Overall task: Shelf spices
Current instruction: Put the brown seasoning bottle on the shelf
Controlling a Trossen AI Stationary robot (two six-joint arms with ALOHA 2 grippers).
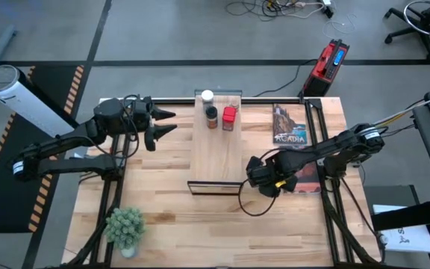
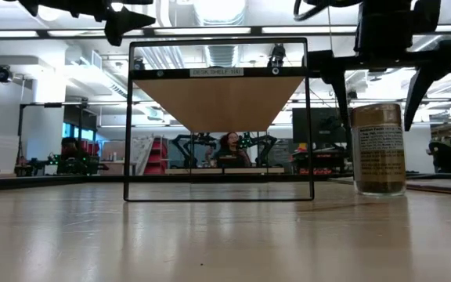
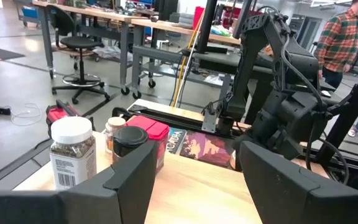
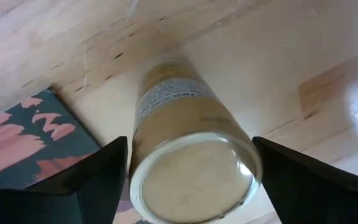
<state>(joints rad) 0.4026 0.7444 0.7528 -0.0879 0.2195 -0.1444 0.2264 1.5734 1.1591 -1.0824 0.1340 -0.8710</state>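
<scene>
The shelf (image 1: 216, 146), a pale board on a black wire frame (image 2: 219, 102), stands mid-table. At its far end stand a white-capped jar (image 1: 207, 97), a dark black-lidded jar (image 1: 212, 116) and a red tin (image 1: 229, 118). The left wrist view shows them as well: white-capped jar (image 3: 72, 155), dark jar (image 3: 129, 146), red tin (image 3: 151, 140). A tan-topped round jar (image 2: 379, 149) stands upright on the tabletop right of the shelf. My right gripper (image 1: 263, 178) points down over it, open, one finger on either side of its lid (image 4: 194, 177). My left gripper (image 1: 163, 123) hovers open and level, left of the shelf.
A flat printed game box (image 1: 290, 136) lies right of the shelf, next to the tan-topped jar. A small potted plant (image 1: 125, 226) stands at the near left. A dark cable loop (image 1: 248, 205) hangs from my right gripper near the shelf's front. A person in a plaid shirt (image 3: 347, 37) stands beyond the table.
</scene>
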